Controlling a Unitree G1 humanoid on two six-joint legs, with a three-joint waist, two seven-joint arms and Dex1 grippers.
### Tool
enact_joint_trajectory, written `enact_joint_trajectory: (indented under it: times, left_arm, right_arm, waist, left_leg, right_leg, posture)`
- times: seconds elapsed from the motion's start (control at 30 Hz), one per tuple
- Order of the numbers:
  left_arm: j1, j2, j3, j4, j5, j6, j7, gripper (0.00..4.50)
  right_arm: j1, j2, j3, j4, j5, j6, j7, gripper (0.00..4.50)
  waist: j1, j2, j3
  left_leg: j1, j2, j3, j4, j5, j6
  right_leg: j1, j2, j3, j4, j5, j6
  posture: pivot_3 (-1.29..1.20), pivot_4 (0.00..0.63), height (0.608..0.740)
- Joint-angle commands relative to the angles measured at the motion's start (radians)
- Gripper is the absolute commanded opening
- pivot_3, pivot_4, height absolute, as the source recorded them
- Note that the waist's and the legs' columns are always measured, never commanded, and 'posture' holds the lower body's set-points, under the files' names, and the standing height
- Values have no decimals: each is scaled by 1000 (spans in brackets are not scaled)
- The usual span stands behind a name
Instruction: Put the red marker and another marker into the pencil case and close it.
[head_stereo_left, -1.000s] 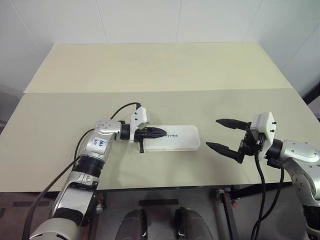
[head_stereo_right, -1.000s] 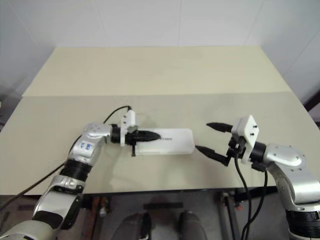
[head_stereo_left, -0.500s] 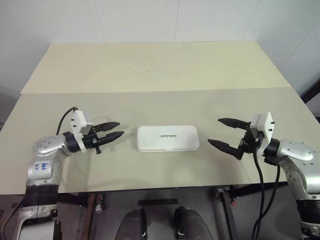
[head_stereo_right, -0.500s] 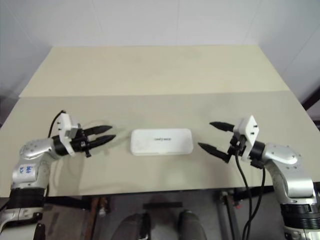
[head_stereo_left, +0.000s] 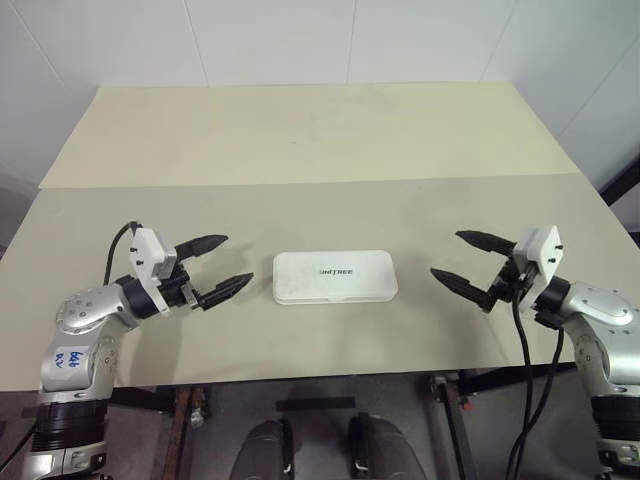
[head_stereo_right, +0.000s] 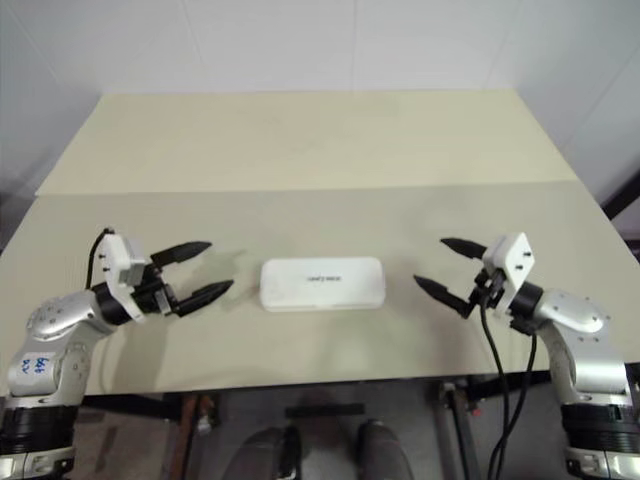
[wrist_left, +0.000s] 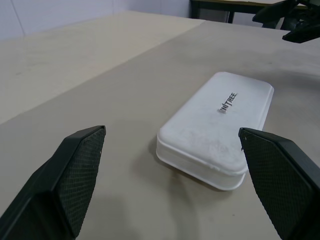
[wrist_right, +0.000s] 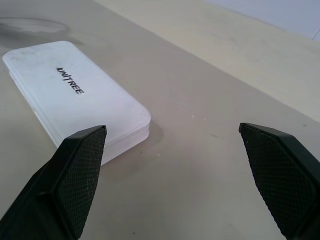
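Pencil case: white, hinged, lid down flat, lying lengthwise at the middle of the near table, lettering on the lid facing me. Left gripper: to the left of the case and apart from it, fingers spread wide, nothing between them. Right gripper: to the right of the case, likewise apart, spread wide and empty. No markers lie on the table, so I judge them shut inside, though I cannot confirm this through the lid. Risk as I read it: the lid may sit down without latching and spring up, and any careless sweep of either arm inward would knock the light case across the smooth top.
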Motion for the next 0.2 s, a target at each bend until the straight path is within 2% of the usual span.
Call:
enact_joint_trajectory:
  times: [0.03,0.2]
  left_arm:
    - [13,13,23,-42,-29,1,6,4470]
    - [51,9,44,-13,-6,-31,37,4470]
  right_arm:
    - [-15,-20,-35,-2,2,-21,10,4500]
    - [18,3,-8,-58,14,6,3,4500]
  waist:
    - [0,0,0]
    - [-2,0,0]
  left_leg:
    - [0,0,0,0,1,1]
    - [0,0,1,0,1,1]
  right_leg:
    - [0,0,0,0,0,0]
    - [0,1,0,0,0,0]
  posture:
    - [0,150,740]
    - [0,150,740]
